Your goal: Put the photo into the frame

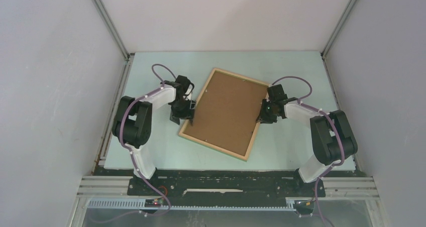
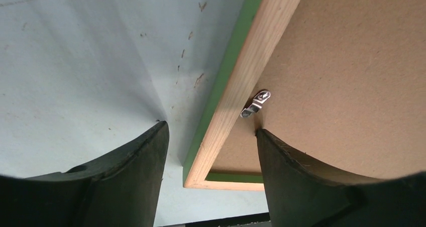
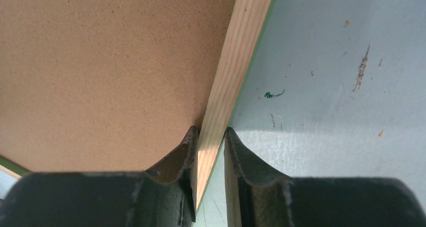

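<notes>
Frame (image 1: 188, 132) lies flat at centre of the pale table (image 1: 286, 154), natural-wood face up, green face down, long axis running roughly 1 o'clock to 7 o'clock in the top view. Photo (image 1: 226, 111) sits inside it, face down, plain brown board back up, filling the opening; a thin green strip shows between the board's near end and the frame's near rail in both wrist views. Left gripper (image 1: 185, 115) is at the frame's 9 o'clock long side, near the 7 o'clock corner. Its 2 fingers (image 2: 135, 177) stand wide apart and straddle the wood rail: 1 over bare table, clear of the green outer edge, the other over the board with its tip about a rail's width in from the rail's inner edge. Nothing clamped there. A small metal turn-tab (image 2: 256, 103) on that rail sits just ahead of the inner fingertip, tip reaching over the board. Right gripper (image 1: 262, 115) is at the 3 o'clock long side, about mid-length. Its fingers (image 3: 176, 161) are drawn in tight on the rail, 1 pad on the inner edge against the board, 1 on the outer edge.
</notes>
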`<state>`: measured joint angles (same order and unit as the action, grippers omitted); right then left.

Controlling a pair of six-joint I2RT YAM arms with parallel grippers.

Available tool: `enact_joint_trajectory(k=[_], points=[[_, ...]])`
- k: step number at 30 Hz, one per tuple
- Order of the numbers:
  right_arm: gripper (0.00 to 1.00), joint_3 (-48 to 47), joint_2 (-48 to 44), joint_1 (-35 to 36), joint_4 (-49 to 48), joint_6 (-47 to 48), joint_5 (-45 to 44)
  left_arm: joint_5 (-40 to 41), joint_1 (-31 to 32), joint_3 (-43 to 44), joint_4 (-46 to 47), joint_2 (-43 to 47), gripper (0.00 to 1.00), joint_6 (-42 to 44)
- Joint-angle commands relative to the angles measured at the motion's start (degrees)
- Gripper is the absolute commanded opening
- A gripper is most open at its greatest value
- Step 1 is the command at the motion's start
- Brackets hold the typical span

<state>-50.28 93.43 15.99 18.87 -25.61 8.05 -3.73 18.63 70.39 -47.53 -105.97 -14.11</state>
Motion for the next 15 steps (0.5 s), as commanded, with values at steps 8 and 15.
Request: enact_joint_trajectory(k=[8,15], points=[[0.03,1.4,0.3,0.4,-0.6,3.6,-3.7,-1.2,-1.1,4.5,3.5,-1.7,0.61,-2.6],[0.02,1.4,0.3,0.5,-0.6,3.6,-3.7,-0.3,-1.1,4.5,2.9,-2.2,0.65,-2.4]])
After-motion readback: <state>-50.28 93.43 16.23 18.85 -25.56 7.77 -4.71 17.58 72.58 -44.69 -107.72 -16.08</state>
